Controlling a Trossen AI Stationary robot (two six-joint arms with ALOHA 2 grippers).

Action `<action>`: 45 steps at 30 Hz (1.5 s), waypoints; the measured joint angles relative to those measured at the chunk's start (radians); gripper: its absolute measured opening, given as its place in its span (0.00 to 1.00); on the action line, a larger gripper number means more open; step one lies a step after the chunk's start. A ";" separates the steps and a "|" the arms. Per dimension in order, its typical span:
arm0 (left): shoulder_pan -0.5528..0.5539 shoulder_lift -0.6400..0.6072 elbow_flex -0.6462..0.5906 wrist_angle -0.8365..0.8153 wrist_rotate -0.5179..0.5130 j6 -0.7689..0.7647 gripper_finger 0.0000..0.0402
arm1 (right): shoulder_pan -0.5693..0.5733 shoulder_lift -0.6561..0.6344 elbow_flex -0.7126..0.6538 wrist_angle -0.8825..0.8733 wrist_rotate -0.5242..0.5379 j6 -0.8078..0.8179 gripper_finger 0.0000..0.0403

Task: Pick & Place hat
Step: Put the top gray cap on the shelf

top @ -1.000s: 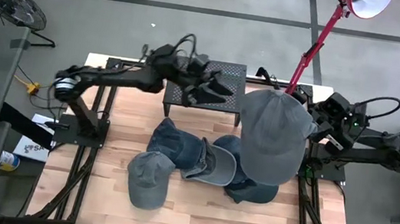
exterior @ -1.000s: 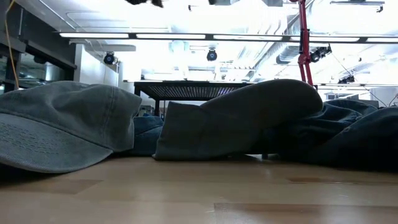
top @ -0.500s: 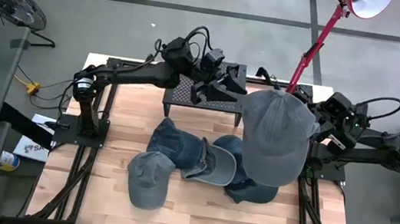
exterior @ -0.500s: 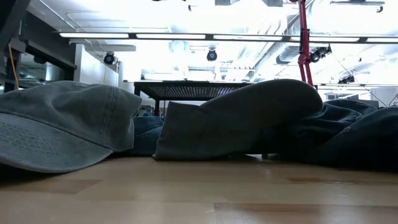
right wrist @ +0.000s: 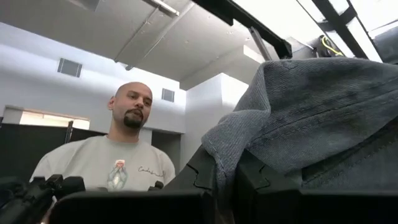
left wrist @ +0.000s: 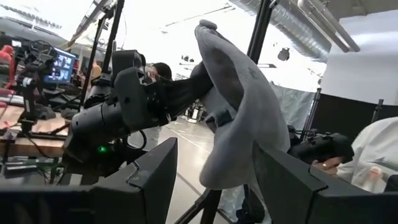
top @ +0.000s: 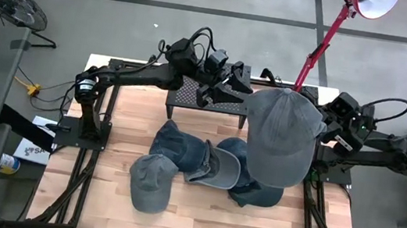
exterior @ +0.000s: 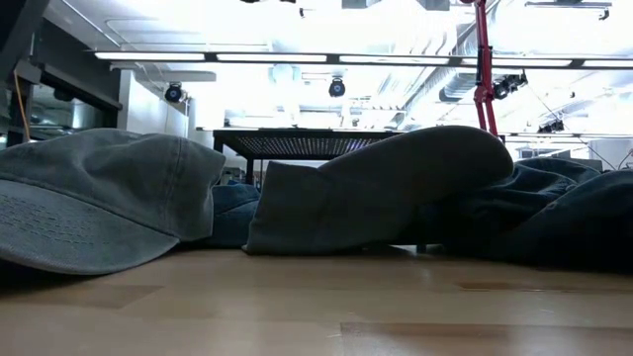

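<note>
Holding the grey hat (top: 283,136) pinched aloft over the table's right edge, right gripper (top: 327,124) offers it to the half-open left gripper (top: 233,84).

Both arms (top: 133,78) are matte black, built of boxy jointed segments with looping black cables (top: 198,38). A small green light (left wrist: 101,149) glows on the right arm's housing.

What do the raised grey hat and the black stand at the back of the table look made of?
Grey hat, held up by the right tool: soft washed cotton-like cloth, matte; it droops and folds, and the right wrist view shows a coarse weave. Black stand: likely perforated metal, matte dark; a fine grid of holes covers its flat top on thin straight legs.
</note>
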 joint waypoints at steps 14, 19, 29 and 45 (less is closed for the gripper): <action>-0.029 0.000 0.000 -0.007 -0.048 0.073 0.51 | 0.000 0.002 0.000 0.000 0.015 -0.008 0.02; -0.035 0.000 0.000 -0.028 -0.108 0.109 0.51 | 0.000 0.002 0.000 0.000 0.015 -0.008 0.02; -0.075 0.000 -0.001 -0.024 -0.106 0.120 0.51 | 0.000 0.002 0.000 -0.001 0.019 -0.009 0.02; -0.121 0.000 0.039 -0.020 -0.101 0.116 0.51 | 0.000 0.000 0.000 -0.084 0.022 0.002 0.03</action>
